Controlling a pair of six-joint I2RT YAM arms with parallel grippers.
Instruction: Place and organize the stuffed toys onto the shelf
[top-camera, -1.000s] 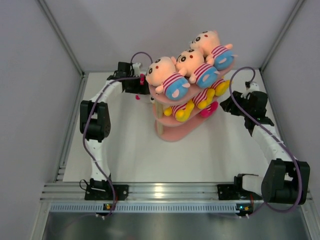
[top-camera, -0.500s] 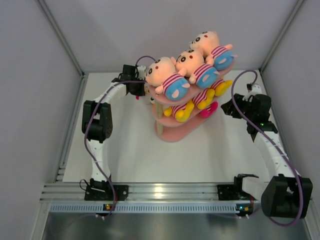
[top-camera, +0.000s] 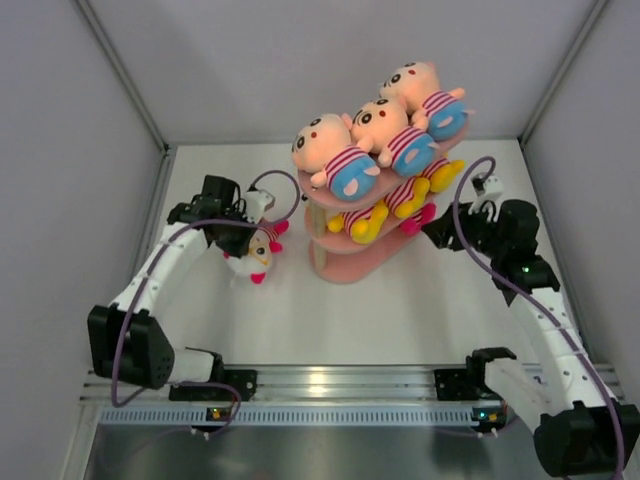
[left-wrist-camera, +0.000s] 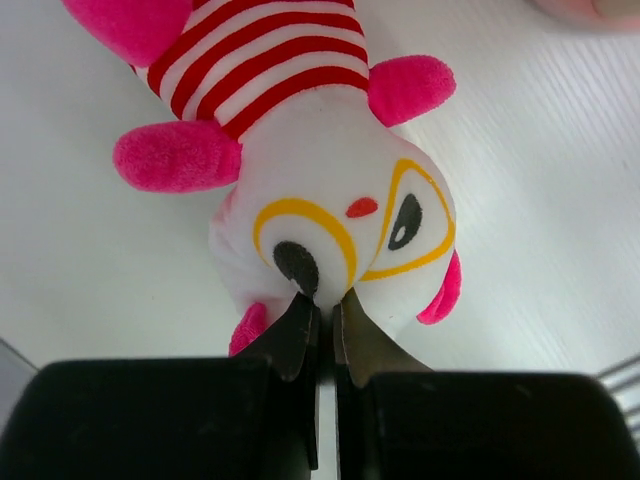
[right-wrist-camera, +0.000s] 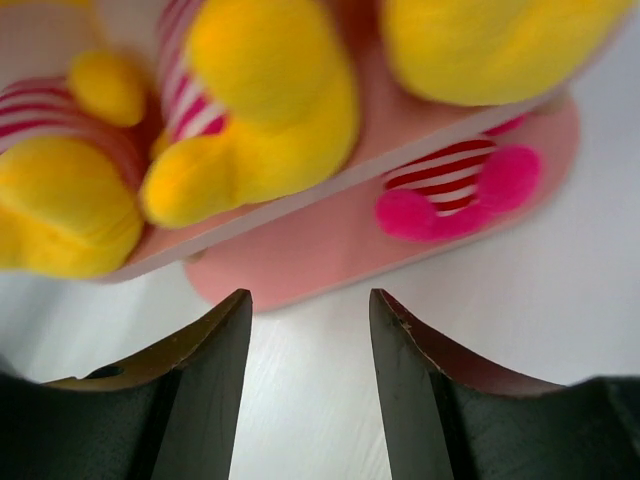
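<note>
My left gripper (left-wrist-camera: 322, 295) is shut on the white head of a stuffed toy (left-wrist-camera: 330, 190) with pink limbs and a red-striped shirt. In the top view this toy (top-camera: 258, 256) is over the table, left of the shelf (top-camera: 352, 266). I cannot tell whether it touches the table. The pink three-tier shelf carries three peach toys in blue shorts (top-camera: 350, 170) on top and yellow toys (top-camera: 362, 222) on the middle board. A pink-legged toy (top-camera: 420, 218) lies on the lowest board. My right gripper (right-wrist-camera: 310, 300) is open and empty, just off the shelf's right end (right-wrist-camera: 330, 250), facing the pink-legged toy (right-wrist-camera: 455, 190).
White side walls and metal corner rails (top-camera: 140, 260) box in the table. An aluminium rail (top-camera: 330, 385) runs along the near edge by the arm bases. The right arm's purple cable (top-camera: 470, 250) loops close to the shelf's right end.
The left gripper closed on the pink-limbed toy behind the shelf's left end and carried it toward the near left. The right gripper moved slightly nearer the shelf.
</note>
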